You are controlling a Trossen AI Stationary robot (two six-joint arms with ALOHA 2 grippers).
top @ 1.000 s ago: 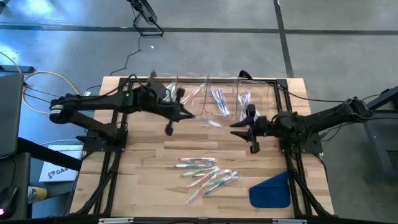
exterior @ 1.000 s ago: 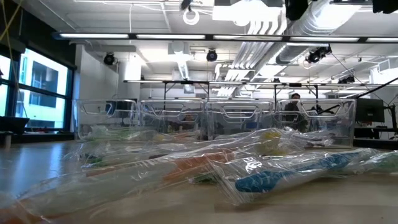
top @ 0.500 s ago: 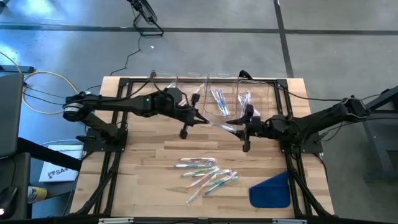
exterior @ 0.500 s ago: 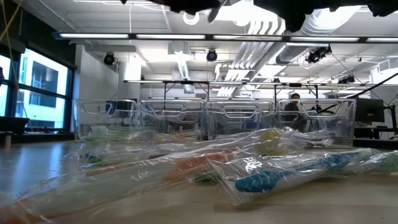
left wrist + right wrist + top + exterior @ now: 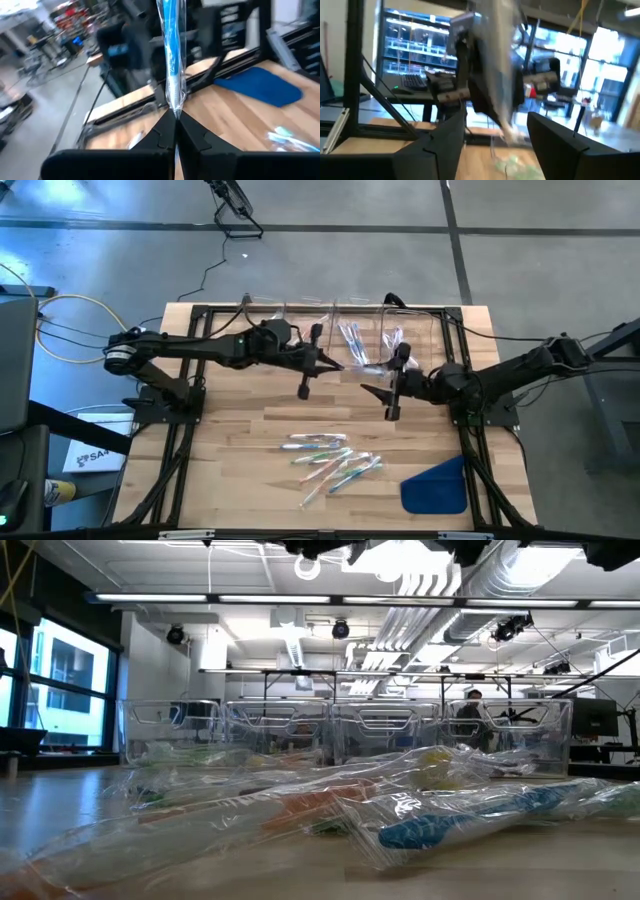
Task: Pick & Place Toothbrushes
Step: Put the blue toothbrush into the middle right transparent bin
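My left gripper point(image 5: 335, 363) is above the table's middle, shut on a blue toothbrush in a clear wrapper point(image 5: 358, 367), which points toward the right arm. My right gripper point(image 5: 378, 380) is open just right of it. In the right wrist view the wrapped brush point(image 5: 495, 75) stands ahead of the open fingers, and I cannot tell whether they touch it. Several wrapped toothbrushes point(image 5: 330, 460) lie flat on the near part of the table and fill the low view's foreground point(image 5: 460, 815). More lie in the clear bins point(image 5: 352, 340). My left gripper pinches one end of the wrapped blue toothbrush point(image 5: 174, 102) between its two shut fingertips point(image 5: 161, 131). The brush runs on from the fingers in line with them, toward the table's right. It is lifted clear of the table.
A row of clear bins point(image 5: 350, 730) stands along the table's far edge. A blue flat cloth-like piece point(image 5: 435, 485) lies at the near right corner. Bare wood shows left of the pile and between the pile and the arms.
My left gripper has carried the toothbrush toward the table's right, nearer the right gripper. My right gripper has moved a little toward the table's left, so the two now stand close together over the middle. The pile on the table has kept still.
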